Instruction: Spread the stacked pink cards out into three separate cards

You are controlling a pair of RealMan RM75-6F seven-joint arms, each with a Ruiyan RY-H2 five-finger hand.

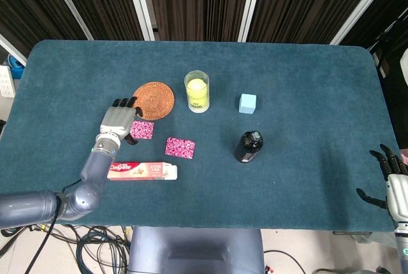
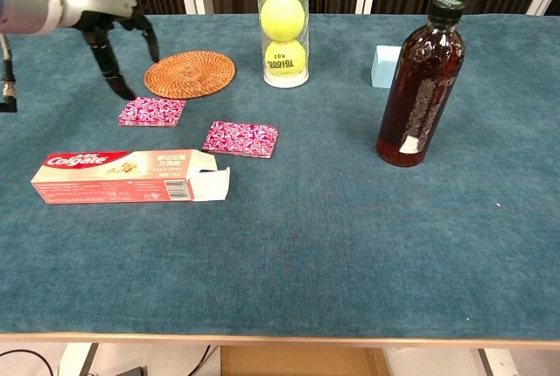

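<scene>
- Nearest the robot: Colgate toothpaste box (image 2: 129, 176) lies flat, one end flap open, clear of both card spots.
- Right hand (image 1: 390, 181) off the table's near-right corner, fingers apart, holding nothing, well apart from the work.
- Pink cards: one spot (image 2: 241, 139) in front of the tennis-ball tube, another (image 2: 152, 111) to its left, just in front of the woven coaster (image 2: 190, 73). Only two spots show; can't tell which is still doubled.
- Left hand (image 1: 117, 118) hovers at the left card's outer edge, fingers apart and pointing down, nothing held.
- Step in hand, prob.: slide the top card off whichever pile is still two deep. Press one fingertip lightly on the top card only, drag toward bare cloth at left; too much pressure and both cards go together. Keep clear of the coaster and box.
- Further back: tennis-ball tube (image 2: 283, 30), dark bottle (image 2: 417, 83), pale blue cube (image 1: 247, 103).
- Surface: teal felt-like cloth (image 1: 306, 83), so cards may drag. Dark curtains w/ white strips behind.
</scene>
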